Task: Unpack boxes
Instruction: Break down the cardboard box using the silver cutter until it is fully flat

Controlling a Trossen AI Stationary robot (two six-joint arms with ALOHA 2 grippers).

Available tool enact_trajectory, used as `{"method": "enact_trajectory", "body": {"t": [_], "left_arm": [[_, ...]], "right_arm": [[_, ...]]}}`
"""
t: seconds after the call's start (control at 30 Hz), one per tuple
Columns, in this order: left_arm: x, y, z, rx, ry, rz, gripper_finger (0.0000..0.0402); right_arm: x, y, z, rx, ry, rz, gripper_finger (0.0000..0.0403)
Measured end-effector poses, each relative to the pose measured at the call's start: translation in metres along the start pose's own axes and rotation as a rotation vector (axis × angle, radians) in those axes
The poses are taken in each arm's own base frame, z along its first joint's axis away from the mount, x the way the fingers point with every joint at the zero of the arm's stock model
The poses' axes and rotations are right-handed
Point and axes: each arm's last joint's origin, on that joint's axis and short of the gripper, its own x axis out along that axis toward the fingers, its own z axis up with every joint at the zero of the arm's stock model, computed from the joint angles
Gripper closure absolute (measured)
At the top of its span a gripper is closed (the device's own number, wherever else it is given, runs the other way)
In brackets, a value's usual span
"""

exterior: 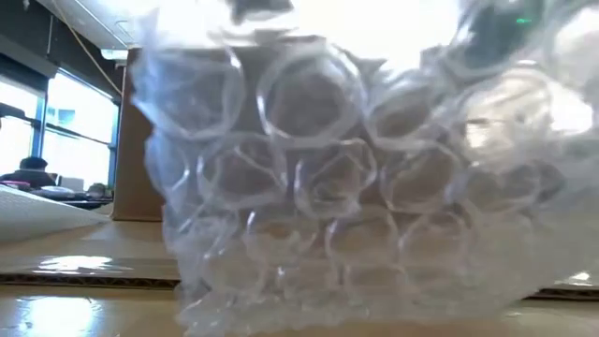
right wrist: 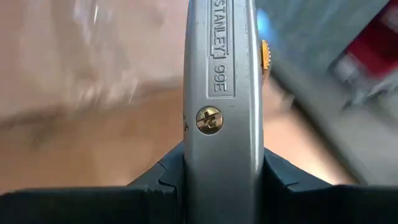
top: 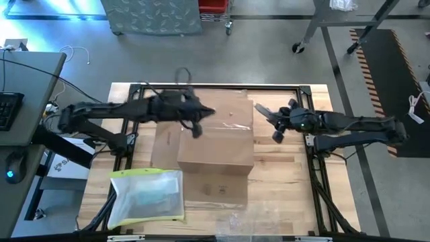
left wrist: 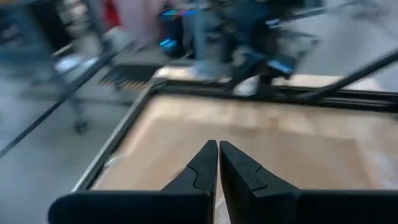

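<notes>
The right gripper (right wrist: 221,180) pinches a grey utility knife (right wrist: 221,87) just right of the cardboard carton (top: 215,158) at the table's middle. The left gripper (left wrist: 217,162) — fingers pressed together, empty — hovers over the carton's top. The carton looks unopened — unpacking barely begun.

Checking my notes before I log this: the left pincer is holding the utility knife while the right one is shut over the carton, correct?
No, the sides are swapped. The right wrist view shows the right pincer clamped on the grey knife. The left pincer, shut and empty, is the one over the carton, as the high view shows.
</notes>
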Motion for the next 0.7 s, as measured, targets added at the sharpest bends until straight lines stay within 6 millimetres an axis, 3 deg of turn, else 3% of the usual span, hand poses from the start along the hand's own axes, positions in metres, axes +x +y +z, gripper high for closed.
{"method": "enact_trajectory", "body": {"t": [0.17,0.3,0.53,0.7], "left_arm": [[0.052,-0.022,-0.015,0.139,0.030,-0.049,0.0400],[0.091,-0.030,-0.020,0.236,0.086,-0.109,0.0374],[0.139,-0.040,-0.024,0.334,0.143,-0.176,0.0255],[0.153,-0.033,-0.035,0.323,0.227,-0.159,0.0177]], "right_arm": [[-0.028,-0.007,0.002,0.074,0.285,0.116,0.0307],[-0.034,-0.006,0.001,0.050,0.430,0.194,0.0307],[-0.017,0.001,0.005,-0.062,0.452,0.155,0.0307],[0.001,0.009,0.011,-0.152,0.447,0.180,0.0307]]}}
